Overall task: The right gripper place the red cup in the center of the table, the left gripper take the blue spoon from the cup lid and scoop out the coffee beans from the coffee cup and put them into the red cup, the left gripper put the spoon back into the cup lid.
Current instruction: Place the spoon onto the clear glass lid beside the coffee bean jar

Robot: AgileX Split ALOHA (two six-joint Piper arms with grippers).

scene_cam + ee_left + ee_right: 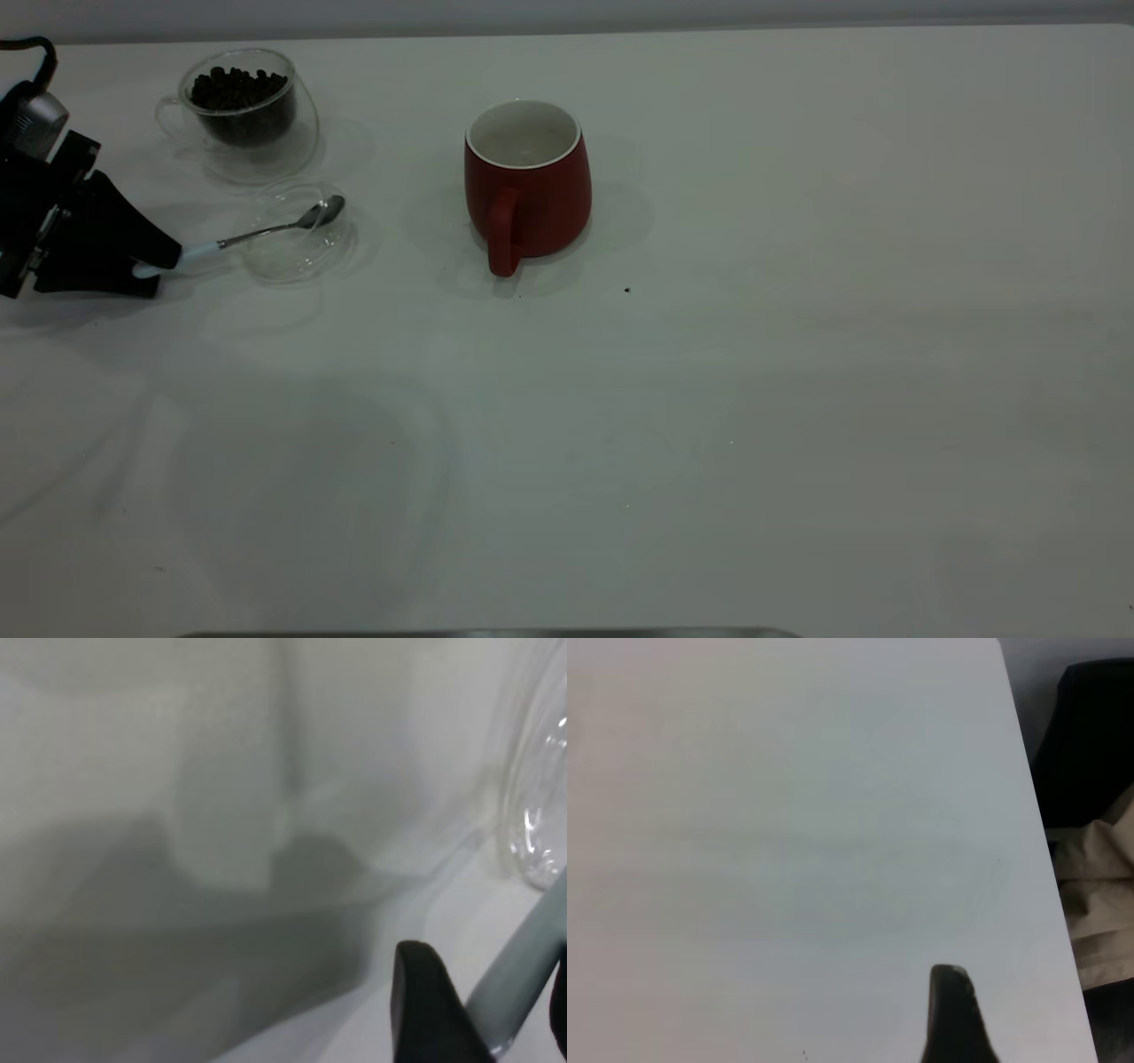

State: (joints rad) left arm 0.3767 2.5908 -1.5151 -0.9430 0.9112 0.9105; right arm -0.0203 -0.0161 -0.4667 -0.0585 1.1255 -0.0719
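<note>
The red cup [528,182] stands upright near the table's [709,399] middle, its handle facing the front. The coffee cup [244,111] with the coffee beans [237,89] stands at the back left. The cup lid [297,235] lies just in front of it. The blue spoon [266,232] rests its metal bowl in the lid, its pale handle reaching left. My left gripper [155,266] is part open around that handle, low over the table. In the left wrist view my gripper's parted fingers stand around the handle [523,974] beside the lid [536,833]. My right gripper [954,1019] is over bare table.
A tiny dark speck [627,289] lies right of the red cup. The right wrist view shows the table's edge [1028,771] with dark and beige things beyond it. A grey strip [487,634] runs along the table's front edge.
</note>
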